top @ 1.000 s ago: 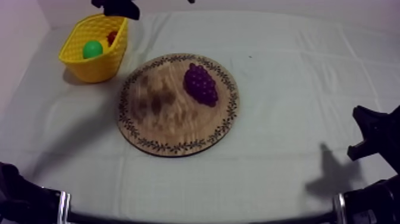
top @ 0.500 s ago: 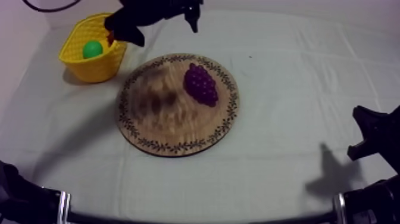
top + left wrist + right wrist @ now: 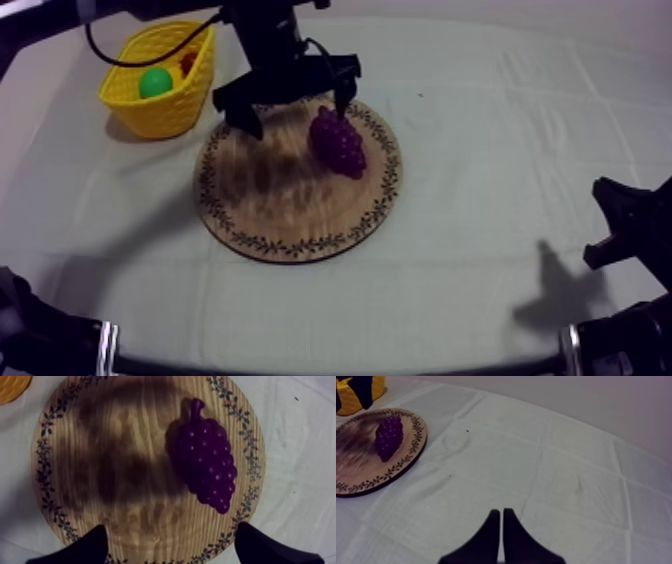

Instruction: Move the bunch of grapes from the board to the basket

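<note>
A purple bunch of grapes (image 3: 337, 142) lies on the right half of the round wooden board (image 3: 290, 215). My left gripper (image 3: 294, 107) hangs open over the board's far edge, one finger on each side of the grapes' stem end, touching nothing. In the left wrist view the grapes (image 3: 205, 458) lie on the board (image 3: 115, 451) ahead of my wide-apart gripper (image 3: 172, 548). The yellow basket (image 3: 160, 100) stands at the far left. My right gripper (image 3: 612, 225) rests low at the right; its fingers (image 3: 501, 511) lie together as a narrow wedge over bare cloth.
Inside the basket lie a green fruit (image 3: 155, 82) and a small red fruit (image 3: 188, 63). From the right wrist view the grapes (image 3: 388, 436), board (image 3: 361, 471) and basket (image 3: 351, 401) sit far off to the left, past open cloth.
My left arm has come down almost straight toward the board. Its open gripper now hangs above the board's far edge by the grapes. The right arm is still.
</note>
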